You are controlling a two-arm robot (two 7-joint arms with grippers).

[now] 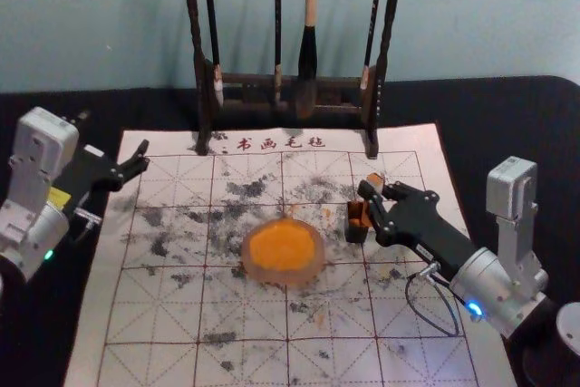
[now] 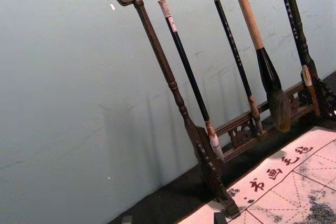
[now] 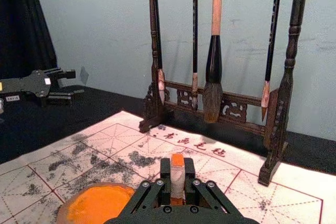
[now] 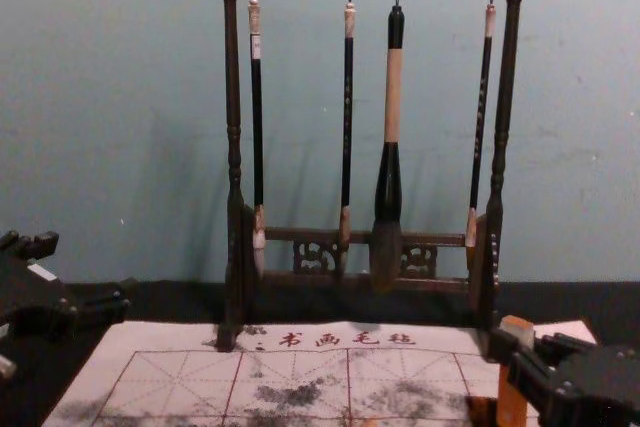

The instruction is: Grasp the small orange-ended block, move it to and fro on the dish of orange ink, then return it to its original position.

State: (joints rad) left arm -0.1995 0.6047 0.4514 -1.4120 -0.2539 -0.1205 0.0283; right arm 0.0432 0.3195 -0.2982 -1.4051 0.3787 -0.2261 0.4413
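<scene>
The right gripper (image 1: 374, 195) is at the right of the mat, shut on the orange-ended block (image 1: 374, 178). In the right wrist view the right gripper (image 3: 177, 174) pinches the pale middle of the upright block (image 3: 177, 182), whose orange top shows between the fingers. The chest view has the block (image 4: 513, 397) standing beside a dark box. This small dark box (image 1: 356, 232) lies just left of the gripper in the head view; how the block's lower end meets it, I cannot tell. The dish of orange ink (image 1: 283, 251) sits left of the box. Idle at the far left, the left gripper (image 1: 142, 159) is open.
A wooden rack (image 1: 203, 97) with several hanging brushes stands at the mat's back edge. The gridded, ink-stained mat (image 1: 245, 364) lies on a black-covered table (image 1: 507, 124). Behind the rack rises a pale wall.
</scene>
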